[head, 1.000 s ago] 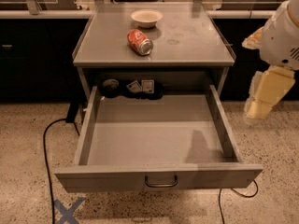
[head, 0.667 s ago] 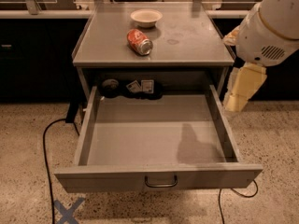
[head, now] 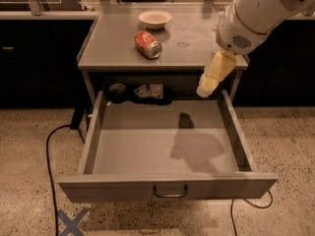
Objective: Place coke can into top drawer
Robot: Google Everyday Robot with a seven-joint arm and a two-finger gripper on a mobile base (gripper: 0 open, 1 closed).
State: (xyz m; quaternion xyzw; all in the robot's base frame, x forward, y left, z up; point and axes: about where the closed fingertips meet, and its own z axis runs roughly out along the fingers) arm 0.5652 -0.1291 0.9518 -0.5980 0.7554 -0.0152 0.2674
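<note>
The coke can (head: 148,44), red with a silver top, lies on its side on the grey cabinet top (head: 197,48), in front of the white bowl (head: 155,18). The top drawer (head: 167,146) is pulled wide open below and holds nothing on its floor; its dark pull handle (head: 170,192) is at the front centre. My gripper (head: 207,88) hangs from the white arm at the upper right, over the drawer's back right corner, to the right of the can and lower than it. It holds nothing that I can see.
Small dark items and cards (head: 142,92) sit at the back edge of the drawer under the cabinet top. A black cable (head: 49,151) runs on the speckled floor at the left. A blue X mark (head: 73,221) is on the floor at front left.
The arm has swung left from the right of the cabinet, and the gripper now hangs over the drawer's back right corner. The can and bowl have not moved.
</note>
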